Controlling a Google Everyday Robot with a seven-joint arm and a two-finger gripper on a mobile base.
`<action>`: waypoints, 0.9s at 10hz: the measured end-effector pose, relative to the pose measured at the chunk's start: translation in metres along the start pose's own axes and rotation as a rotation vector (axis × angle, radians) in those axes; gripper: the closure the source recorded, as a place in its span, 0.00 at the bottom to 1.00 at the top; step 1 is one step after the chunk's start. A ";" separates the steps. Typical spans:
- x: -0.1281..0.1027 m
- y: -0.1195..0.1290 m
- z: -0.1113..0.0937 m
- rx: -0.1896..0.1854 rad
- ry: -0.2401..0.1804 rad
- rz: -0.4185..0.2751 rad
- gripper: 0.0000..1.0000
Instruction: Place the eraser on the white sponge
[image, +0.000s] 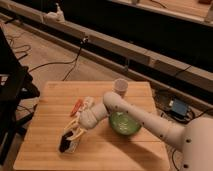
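Note:
My gripper (70, 135) is low over the front left part of the wooden table (45, 155), with the arm reaching in from the right. Its fingers are opening around the eraser (65, 142), a small black flat block. The eraser rests on or just above the white sponge (75, 147), a pale pad that shows partly under and beside it. I cannot tell whether the two touch.
An orange-red marker (76, 106) and a white tube (88, 102) lie just behind the gripper. A green bowl (125, 124) sits to the right under the arm. A pale cup (120, 88) stands at the back. A dark chair (10, 95) stands left of the table.

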 end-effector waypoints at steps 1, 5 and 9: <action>0.008 0.000 -0.002 0.008 -0.005 0.022 0.46; 0.040 -0.001 -0.010 0.016 0.054 0.074 0.31; 0.043 -0.005 -0.036 0.054 0.134 0.086 0.31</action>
